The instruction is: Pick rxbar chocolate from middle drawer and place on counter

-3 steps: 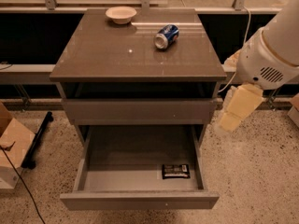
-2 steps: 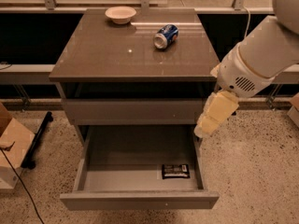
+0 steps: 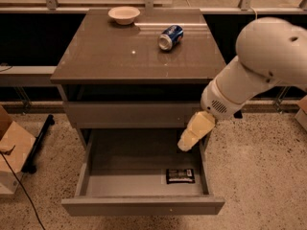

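The middle drawer point(image 3: 120, 186) is pulled open at the bottom of the view. The rxbar chocolate point(image 3: 180, 176), a flat black wrapper with white lettering, lies on its floor near the front right corner. My gripper point(image 3: 187, 143) hangs from the white arm on the right, above the drawer's right back part and a little behind and above the bar. It holds nothing that I can see. The counter point(image 3: 120, 56) tops the cabinet above the drawers.
A blue soda can point(image 3: 171, 36) lies on its side on the counter, and a pale bowl point(image 3: 124, 15) stands at the back. A closed drawer front point(image 3: 129, 114) sits above the open drawer. A cardboard box point(image 3: 12, 147) and a black bar lie on the floor at left.
My arm has swung left and down from the cabinet's right side. The gripper now hangs over the open drawer's right part. The bar, can and bowl have not moved.
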Controlling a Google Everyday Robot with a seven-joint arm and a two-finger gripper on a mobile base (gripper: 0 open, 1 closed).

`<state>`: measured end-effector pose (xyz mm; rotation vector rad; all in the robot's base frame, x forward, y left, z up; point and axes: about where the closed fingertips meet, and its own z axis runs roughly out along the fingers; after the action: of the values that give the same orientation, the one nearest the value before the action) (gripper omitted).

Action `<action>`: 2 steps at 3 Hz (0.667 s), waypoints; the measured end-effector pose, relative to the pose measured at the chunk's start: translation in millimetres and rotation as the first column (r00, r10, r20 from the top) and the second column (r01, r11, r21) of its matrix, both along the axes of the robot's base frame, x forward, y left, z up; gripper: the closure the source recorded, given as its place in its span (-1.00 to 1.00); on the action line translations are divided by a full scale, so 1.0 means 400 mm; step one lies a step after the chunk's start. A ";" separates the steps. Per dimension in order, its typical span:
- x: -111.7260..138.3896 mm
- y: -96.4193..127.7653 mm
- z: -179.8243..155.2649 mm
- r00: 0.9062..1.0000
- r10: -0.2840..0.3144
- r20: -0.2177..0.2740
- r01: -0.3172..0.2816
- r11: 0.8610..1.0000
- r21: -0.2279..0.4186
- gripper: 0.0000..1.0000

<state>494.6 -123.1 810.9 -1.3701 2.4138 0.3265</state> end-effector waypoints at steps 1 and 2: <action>0.014 0.000 -0.084 0.998 -0.030 -0.064 0.031 1.000 0.003 -1.00; 0.039 -0.004 -0.187 0.989 -0.029 -0.142 0.029 1.000 -0.003 -1.00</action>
<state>510.4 -124.6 736.0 -1.3530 2.5463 0.4284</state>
